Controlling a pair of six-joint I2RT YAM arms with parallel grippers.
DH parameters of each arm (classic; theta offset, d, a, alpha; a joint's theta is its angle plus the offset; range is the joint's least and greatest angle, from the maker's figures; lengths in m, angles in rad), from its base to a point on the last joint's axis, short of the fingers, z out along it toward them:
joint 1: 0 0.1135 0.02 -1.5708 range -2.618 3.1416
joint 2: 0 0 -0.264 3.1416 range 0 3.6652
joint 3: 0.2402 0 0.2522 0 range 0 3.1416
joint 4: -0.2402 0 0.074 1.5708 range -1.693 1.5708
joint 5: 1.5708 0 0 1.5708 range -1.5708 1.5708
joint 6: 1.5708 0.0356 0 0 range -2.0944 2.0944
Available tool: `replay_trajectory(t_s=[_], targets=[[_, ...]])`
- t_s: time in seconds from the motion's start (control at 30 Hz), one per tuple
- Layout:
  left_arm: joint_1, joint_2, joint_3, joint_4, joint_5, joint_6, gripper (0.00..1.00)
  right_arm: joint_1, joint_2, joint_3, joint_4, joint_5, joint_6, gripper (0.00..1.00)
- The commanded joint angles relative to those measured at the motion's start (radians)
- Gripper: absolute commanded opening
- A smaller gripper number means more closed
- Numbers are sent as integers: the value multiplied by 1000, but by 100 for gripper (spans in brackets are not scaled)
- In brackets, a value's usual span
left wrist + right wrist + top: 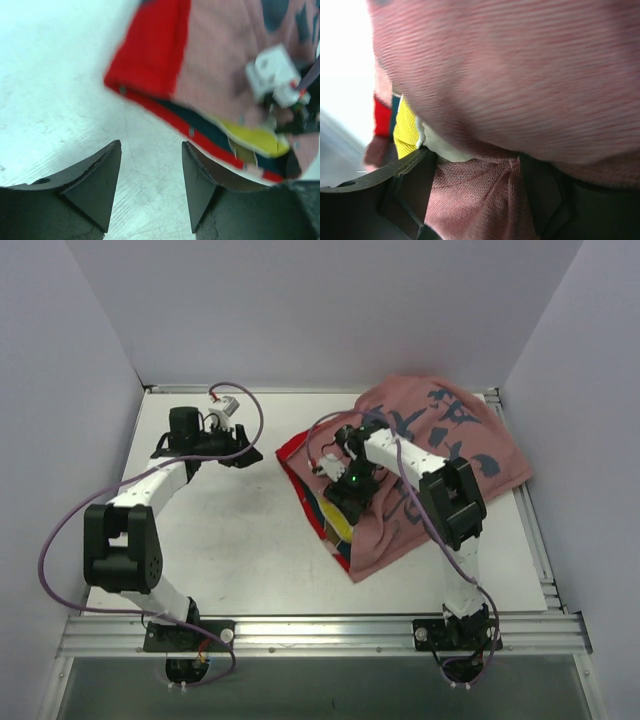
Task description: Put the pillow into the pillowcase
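Observation:
The pillowcase [440,455] lies at the back right, dull pink reverse up with dark-blue marks, its red edge [290,452] turned toward the left. No pillow shows inside it. A yellow band, a dark teal band and a strip of cream white [440,147] show at the case's mouth. My right gripper [345,478] sits at that mouth, jaws apart, with pink fabric [475,195] lying between the fingers [405,185]. My left gripper [246,446] is open and empty over bare table left of the red edge [150,60]; the yellow band also shows in the left wrist view [255,139].
White walls close in the table [230,540] at the back and on both sides. The pillowcase's right side overhangs the metal rail [530,515] on the table's right edge. The right wrist's white camera block [270,72] shows over the fabric.

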Motion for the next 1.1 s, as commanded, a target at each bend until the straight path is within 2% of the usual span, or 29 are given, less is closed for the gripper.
replay_trajectory(t_s=[0.0, 0.1, 0.13, 0.2, 0.23, 0.3, 0.33, 0.4, 0.47, 0.53, 0.7, 0.8, 0.93, 1.03, 1.07], targets=[[-49, 39, 74, -139, -52, 168, 59, -105, 58, 155, 55, 364, -348, 67], [-75, 33, 83, -174, -26, 204, 57, -107, 33, 235, 35, 323, -407, 69], [-88, 25, 86, -180, -20, 222, 61, -96, -14, 229, 32, 314, -406, 71], [-128, 25, 120, -196, -28, 269, 65, -64, -83, 189, -7, 271, -357, 75], [-141, 30, 143, -202, -31, 283, 68, -55, -166, 116, -12, 240, -319, 76], [-183, 79, 230, -216, -64, 322, 72, -43, -244, 38, -14, 220, -185, 79], [-191, 132, 261, -213, -75, 325, 73, -46, -304, -31, -15, 208, -138, 80], [-204, 198, 342, -199, -109, 320, 76, -73, -343, -76, -14, 199, 11, 82], [-207, 311, 474, -174, -120, 303, 78, -110, -363, -99, -12, 169, 88, 83], [-220, 449, 636, -176, -135, 293, 79, -145, -389, -116, -9, 166, 88, 84], [-237, 683, 910, -225, -100, 259, 79, -254, -435, -151, -27, 111, 147, 85], [-243, 781, 1004, -207, -66, 179, 71, -305, -444, -203, -31, 97, 157, 86], [-257, 830, 1019, -139, -34, 118, 65, -389, -392, -230, -15, 90, 148, 85], [-258, 824, 988, -101, -17, 61, 36, -477, -312, -196, 8, 60, 165, 84], [-260, 817, 978, -110, 0, 75, 15, -509, -292, -179, 8, 54, 165, 83]])
